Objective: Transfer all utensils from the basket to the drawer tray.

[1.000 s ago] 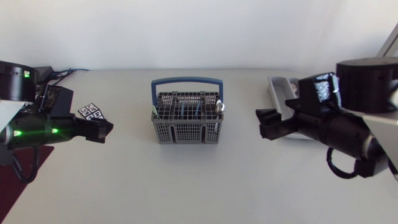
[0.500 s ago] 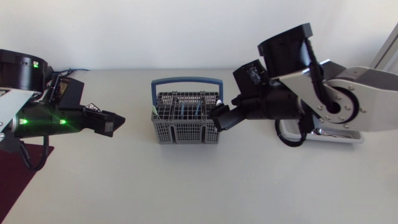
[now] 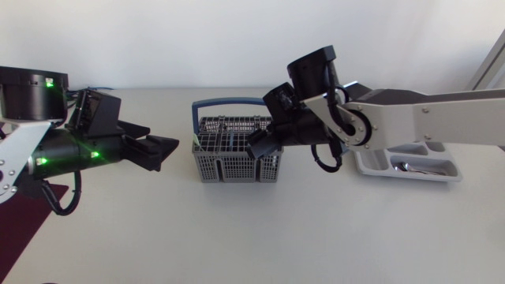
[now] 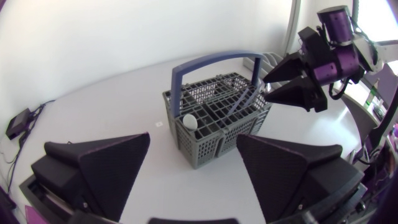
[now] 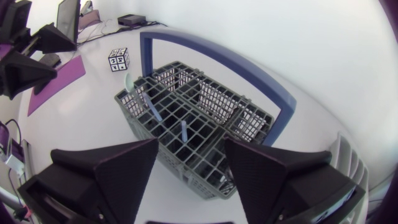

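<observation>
The grey plastic lattice basket with a blue hoop handle (image 3: 237, 170) sits mid-tabletop, nearer the far edge than the near one. Slim pale-blue utensil handles (image 5: 183, 132) stand in its compartments, with a white rounded utensil end (image 4: 188, 121) at one corner. Their long axes run up out of the basket, some leaning. The white compartmented drawer tray (image 3: 369, 166) lies toward the tabletop's right edge, with a metal spoon (image 3: 402, 166) in it.

The right pincer (image 3: 257, 148) hangs at the basket's right end, fingers spread wide and holding nothing. In its own wrist view the basket is just ahead of and below the open fingers, and one blue handle stands roughly in line with the gap between them. The left pincer (image 3: 167, 151) is also spread and empty. It is off the basket's left end, apart from it, with its fingers pointing at the basket.

The right arm is clearly nearer, and it is on the tray's side. Since the handles stand upright, a grasp probably has to come down from above, with the fingers closing on one handle from two sides.
</observation>
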